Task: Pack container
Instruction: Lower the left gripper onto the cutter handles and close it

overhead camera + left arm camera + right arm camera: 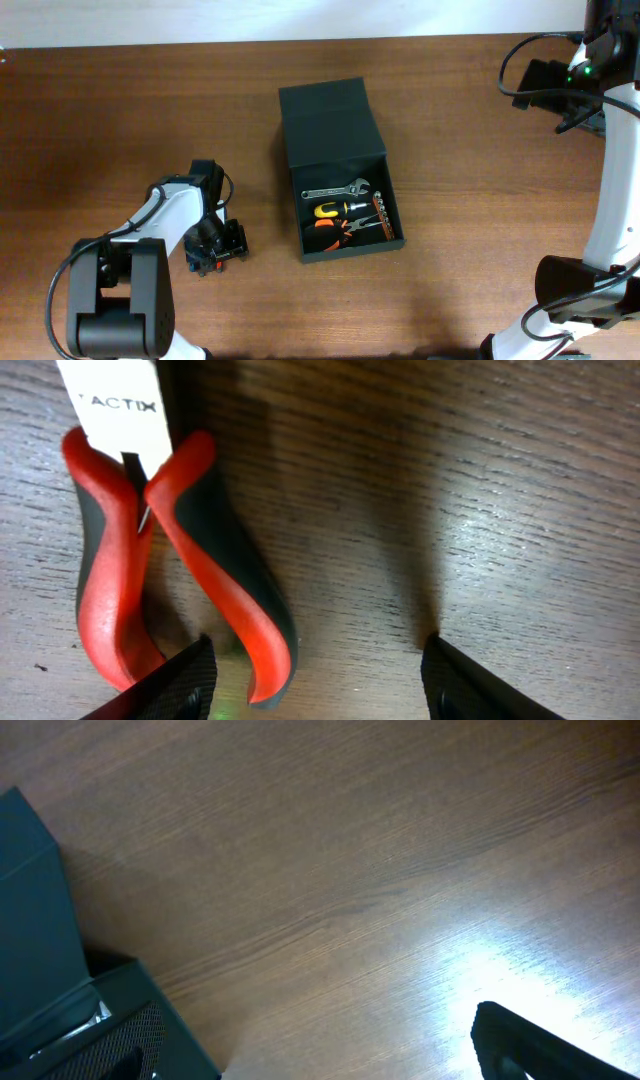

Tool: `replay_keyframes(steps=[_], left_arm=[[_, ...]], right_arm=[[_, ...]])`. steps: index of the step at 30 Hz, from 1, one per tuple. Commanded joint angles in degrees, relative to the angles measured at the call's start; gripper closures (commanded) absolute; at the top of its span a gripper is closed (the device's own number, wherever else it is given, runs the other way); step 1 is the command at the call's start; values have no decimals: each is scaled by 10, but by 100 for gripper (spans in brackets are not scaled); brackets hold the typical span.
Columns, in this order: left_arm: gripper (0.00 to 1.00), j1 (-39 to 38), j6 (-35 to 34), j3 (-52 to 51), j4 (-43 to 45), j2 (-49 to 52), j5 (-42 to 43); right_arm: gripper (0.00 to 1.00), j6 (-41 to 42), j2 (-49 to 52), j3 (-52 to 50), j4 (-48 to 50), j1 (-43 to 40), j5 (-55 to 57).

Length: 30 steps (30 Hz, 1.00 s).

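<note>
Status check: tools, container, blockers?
Left tool open by red-handled pliers on table. Right tool off at far right, open. Container lid open, hand tools inside. Nothing between pliers and container.

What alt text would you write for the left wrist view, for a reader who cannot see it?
Red-and-black-handled pliers lie on the wooden table, with a white label at their top. The left gripper sits open and empty by the handle ends.

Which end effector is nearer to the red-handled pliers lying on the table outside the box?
Left. The left end effector is open right by the pliers, whose handles lie beside one fingertip. The right end effector is far away, on the other side of the container.
</note>
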Motion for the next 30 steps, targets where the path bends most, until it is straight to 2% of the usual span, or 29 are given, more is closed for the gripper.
replay_keyframes(steps=[1,10,24,30], left_arm=[[32,-1,-3,-26,26,8,-2],[32,-1,-1,-27,51,8,-2],[32,-1,64,-27,90,8,-9],[32,-1,66,-27,86,8,-6]], right_arm=[[1,2,-5,-1,0,-2,-1],[1,2,-5,-1,0,-2,-1],[1,2,-5,-1,0,-2,-1],[1,2,-5,-1,0,-2,-1]])
